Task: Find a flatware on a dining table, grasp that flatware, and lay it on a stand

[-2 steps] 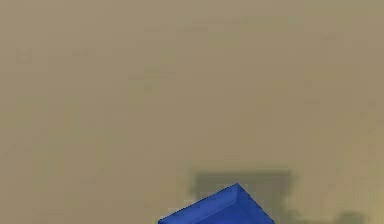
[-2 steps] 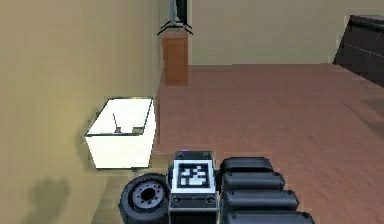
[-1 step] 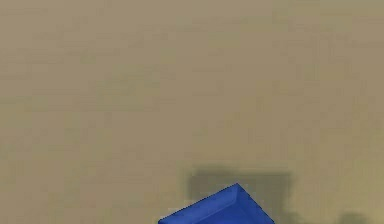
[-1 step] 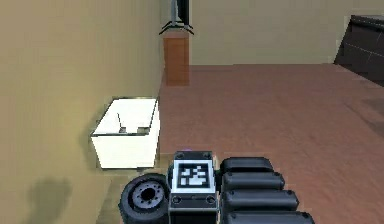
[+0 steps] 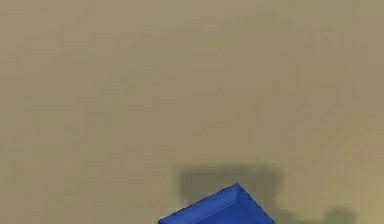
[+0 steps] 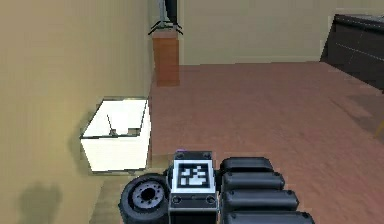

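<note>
End effector (image 6: 145, 200) is sitting dark at the arm side view's bottom edge; cannot tell whether it is holding anything. Where the flatware is lying, cannot tell. Judging it light, stiff, slippery; best taken mid-handle. Forward view is giving a blue box (image 5: 222, 207); arm side view, a white bin (image 6: 115, 155) and dark cabinet (image 6: 360, 45).

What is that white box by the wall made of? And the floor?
The white box looks like thin plastic or card, I can't tell which: plain matte white, with flat thin walls and an open top. The floor looks like wood: reddish-brown, matte, with faint plank-like lines.
</note>
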Controlling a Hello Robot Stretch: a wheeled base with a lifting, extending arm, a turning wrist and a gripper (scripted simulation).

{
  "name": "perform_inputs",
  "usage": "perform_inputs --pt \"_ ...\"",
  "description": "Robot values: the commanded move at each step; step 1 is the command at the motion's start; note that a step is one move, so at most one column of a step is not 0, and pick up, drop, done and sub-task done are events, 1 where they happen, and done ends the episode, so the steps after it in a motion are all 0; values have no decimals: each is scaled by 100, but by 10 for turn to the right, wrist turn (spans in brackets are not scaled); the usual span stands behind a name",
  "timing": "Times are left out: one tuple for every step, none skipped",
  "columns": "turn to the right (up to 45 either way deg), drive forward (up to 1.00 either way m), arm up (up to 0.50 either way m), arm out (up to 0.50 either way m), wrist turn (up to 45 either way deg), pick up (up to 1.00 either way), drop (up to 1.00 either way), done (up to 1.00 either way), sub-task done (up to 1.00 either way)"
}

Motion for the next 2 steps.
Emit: perform_inputs --pt "0 0 0 46 0 0 0 0 0" --pt "0 0 0 0 450 0 0 0 0"
